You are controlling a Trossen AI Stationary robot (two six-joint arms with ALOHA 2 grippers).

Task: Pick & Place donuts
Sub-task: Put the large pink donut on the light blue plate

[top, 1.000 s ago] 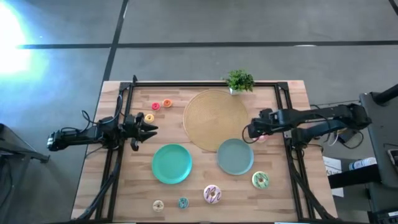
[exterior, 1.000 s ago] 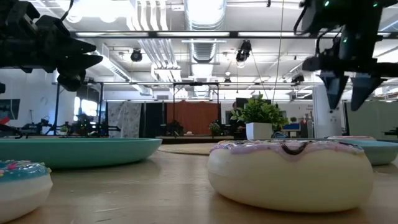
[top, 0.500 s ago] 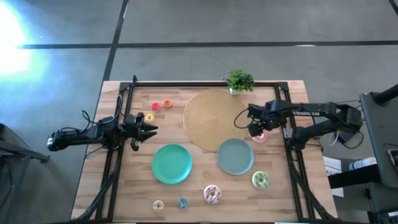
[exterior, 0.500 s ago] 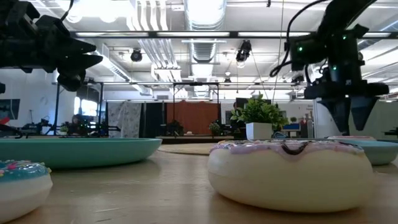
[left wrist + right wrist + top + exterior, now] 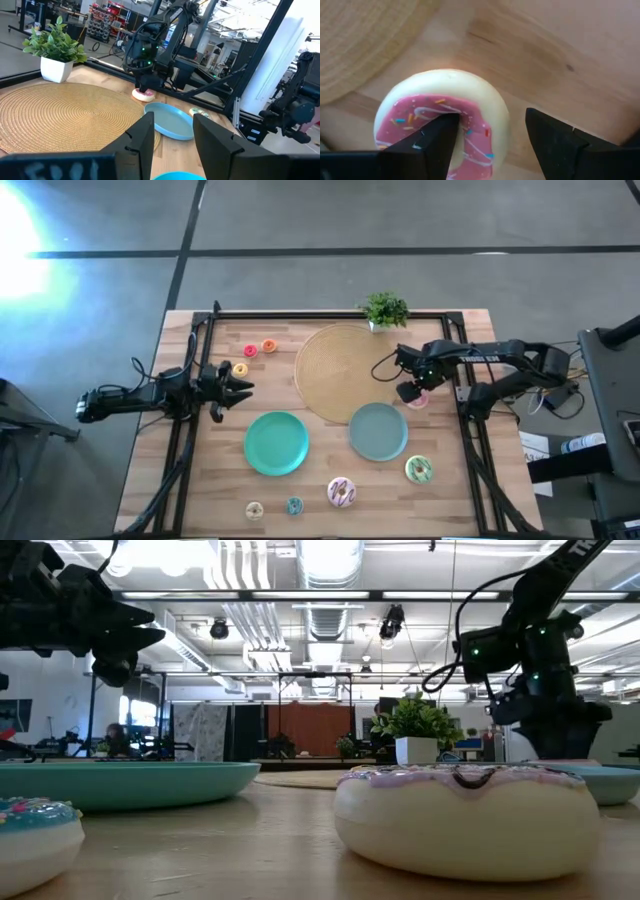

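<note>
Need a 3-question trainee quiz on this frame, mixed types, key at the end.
1. True or false: the right gripper is open, with one finger in the hole of the pink donut and the other outside its rim.
2. Multiple choice: the pink donut lies on A) the teal plate, B) the bare table beside the tan mat, C) the grey-blue plate.
3. Fill in: the left gripper hangs near the ____ mini donut.

Key: 1 true; 2 B; 3 yellow.
</note>
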